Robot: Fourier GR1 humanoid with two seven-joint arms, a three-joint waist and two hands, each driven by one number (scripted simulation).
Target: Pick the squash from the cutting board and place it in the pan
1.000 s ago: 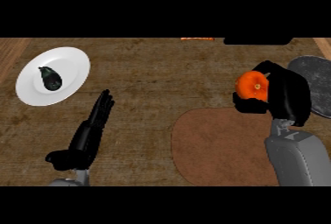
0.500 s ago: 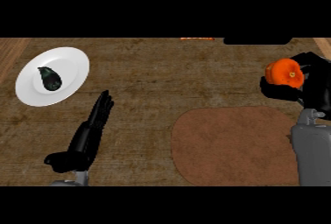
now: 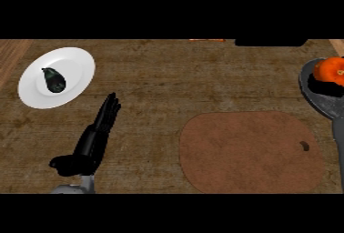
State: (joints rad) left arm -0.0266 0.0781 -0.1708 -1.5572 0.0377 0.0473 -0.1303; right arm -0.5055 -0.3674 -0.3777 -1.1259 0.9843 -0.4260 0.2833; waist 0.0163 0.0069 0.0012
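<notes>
Because the orange squash [image 3: 331,69] sits over the grey pan [image 3: 321,101] at the counter's right edge, well apart from the brown cutting board [image 3: 245,151], the carrying appears nearly done. A dark shape under the squash may be the right hand, but I cannot tell whether it clasps the squash or has let go. The left hand [image 3: 94,136] lies with fingers straight and together, resting out of the way near the white plate [image 3: 74,63] bearing a dark vegetable [image 3: 53,80].

Left hand [image 3: 91,144] rests flat with straight fingers [image 3: 108,107].
</notes>
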